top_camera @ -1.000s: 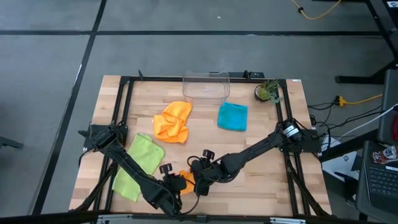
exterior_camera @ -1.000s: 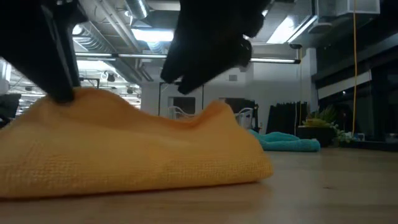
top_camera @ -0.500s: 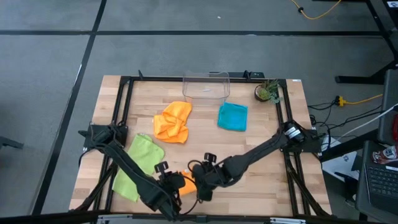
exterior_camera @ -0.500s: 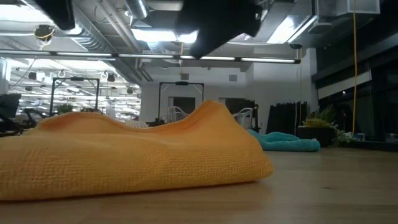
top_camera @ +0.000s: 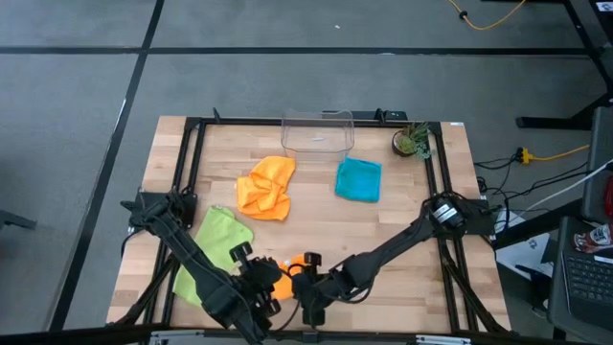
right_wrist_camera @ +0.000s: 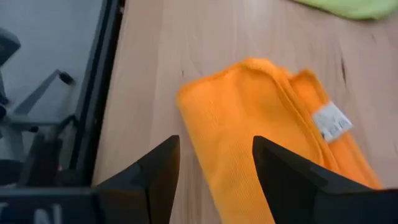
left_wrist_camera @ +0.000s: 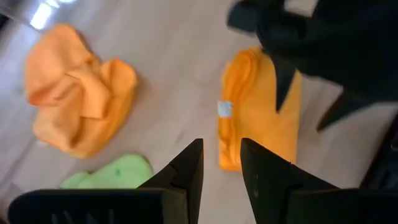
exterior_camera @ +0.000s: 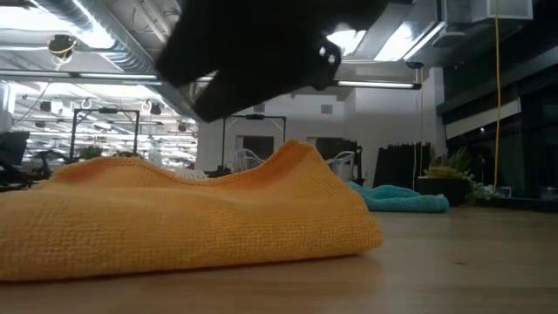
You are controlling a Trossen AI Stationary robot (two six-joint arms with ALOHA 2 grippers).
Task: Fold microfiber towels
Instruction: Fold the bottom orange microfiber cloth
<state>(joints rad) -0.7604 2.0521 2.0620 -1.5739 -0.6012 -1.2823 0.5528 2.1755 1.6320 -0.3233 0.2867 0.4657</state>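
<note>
Both claws hang over the lower middle of the high view, close to the front edge of the bench [top_camera: 402,230]. The left claw [left_wrist_camera: 221,163] has its fingers a narrow gap apart with nothing between them; the right claw [right_wrist_camera: 214,163] stands wider, also empty, its fingers above the folded orange towel [right_wrist_camera: 273,124]. The two claws sit nearly side by side, so there is little free room between them, and the black frame rail runs just beside the towel's outer edge in the right wrist view. The left arm [top_camera: 187,254] reaches from the left side of the bench down toward the bottom centre; the right arm [top_camera: 393,251] stretches long and low from the right side to the same spot. The folded orange towel lies flat under them, layered, with a small white tag [right_wrist_camera: 331,120] showing on one edge; in the low view it fills the lower left as a rounded mound. A crumpled orange towel [top_camera: 266,187] sits in the middle of the bench, a lime green towel [top_camera: 213,247] lies spread at the left, and a teal towel [top_camera: 359,179] lies folded right of centre. Bare wood lies open across the lower right. A clear bin [top_camera: 317,132] and a small plant [top_camera: 413,142] stand at the top edge.
</note>
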